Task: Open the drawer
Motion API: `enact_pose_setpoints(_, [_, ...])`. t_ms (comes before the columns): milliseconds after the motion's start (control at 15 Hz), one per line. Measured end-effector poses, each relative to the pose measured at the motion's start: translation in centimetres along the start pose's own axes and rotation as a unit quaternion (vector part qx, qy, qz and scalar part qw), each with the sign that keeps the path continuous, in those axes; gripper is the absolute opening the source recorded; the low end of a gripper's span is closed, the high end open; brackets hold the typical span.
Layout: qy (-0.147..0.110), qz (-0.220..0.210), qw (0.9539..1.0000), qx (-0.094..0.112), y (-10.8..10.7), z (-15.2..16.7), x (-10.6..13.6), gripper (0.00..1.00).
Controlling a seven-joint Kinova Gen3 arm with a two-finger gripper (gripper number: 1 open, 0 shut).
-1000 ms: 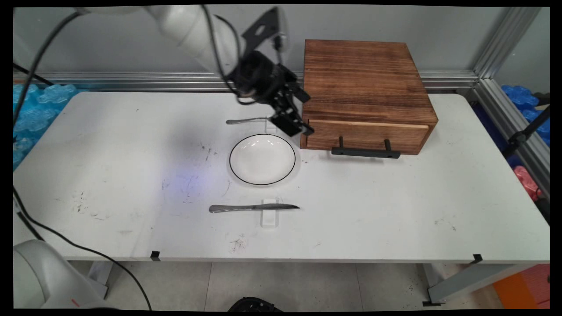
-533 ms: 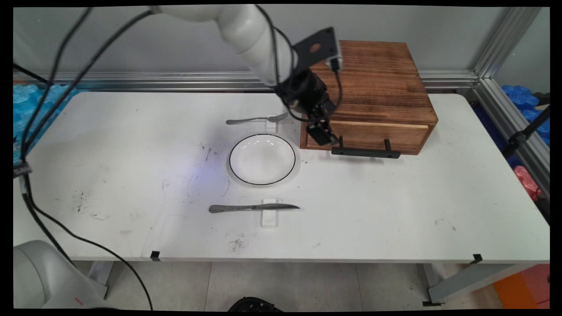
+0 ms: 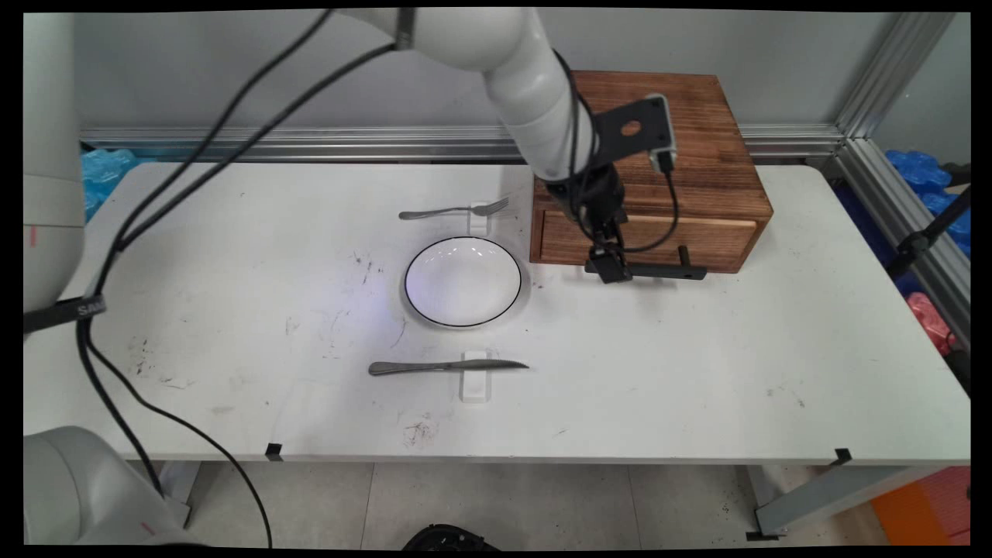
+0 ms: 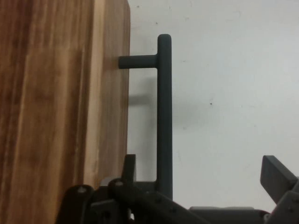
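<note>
Fork (image 3: 453, 209): lay on a small white rest at 12 o'clock of the plate (image 3: 463, 280), unmoved.
Knife (image 3: 447, 366): lay on its rest at 6 o'clock of the plate, unmoved.
Gripper (image 3: 610, 267): had travelled from the wooden drawer box's (image 3: 647, 147) left front corner toward 3 o'clock and lower. It hung over the left end of the black drawer handle (image 3: 647, 270), fingers (image 4: 278, 175) spread wide, the bar (image 4: 164, 116) between them, not clamped.
Drawer: shut.
</note>
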Motion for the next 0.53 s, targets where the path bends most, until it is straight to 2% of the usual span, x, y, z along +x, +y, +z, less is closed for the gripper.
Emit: enact_pose_setpoints(533, [-0.042,0.007,0.999,-0.012,-0.3,5.1,2.2,1.0])
